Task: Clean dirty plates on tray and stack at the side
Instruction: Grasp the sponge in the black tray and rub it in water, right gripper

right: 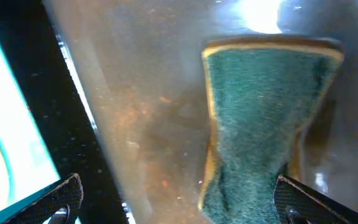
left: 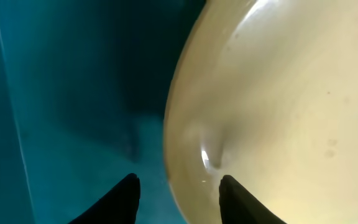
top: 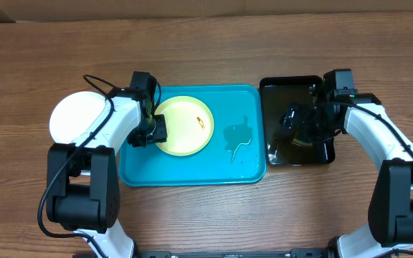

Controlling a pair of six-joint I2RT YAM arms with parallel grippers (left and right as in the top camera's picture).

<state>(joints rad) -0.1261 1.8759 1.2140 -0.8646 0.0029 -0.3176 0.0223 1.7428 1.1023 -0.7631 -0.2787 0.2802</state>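
**Overhead.** Left pincer [top: 160, 130] is at the near rim of the yellow-green plate [top: 185, 125]. The plate lies flat on the turquoise tray [top: 192, 172], with a small reddish smear on the side far from the pincer. A white plate [top: 77, 118] lies on the table [top: 206, 43], off the tray, on the pincer's opposite side. A puddle [top: 239, 140] sits on the tray beyond the yellow-green plate. Right pincer [top: 296, 127] hangs over the black tray [top: 278, 86], which lies just beside the turquoise one. How its fingers stand cannot be told from this view.

**Left wrist.** Left pincer [left: 179, 180] is partly apart, astride the plate's [left: 278, 112] rim. One fingertip overlaps the pale plate. The other is over bare tray [left: 55, 93], and tray shows between it and the rim. No clamp on the plate is seen.

**Right wrist.** Right pincer [right: 178, 186] is spread wide, holding nothing. A green sponge [right: 260, 124] with a yellow edge lies ahead, between the fingers and closer to one. It rests on the wet black tray [right: 135, 124].
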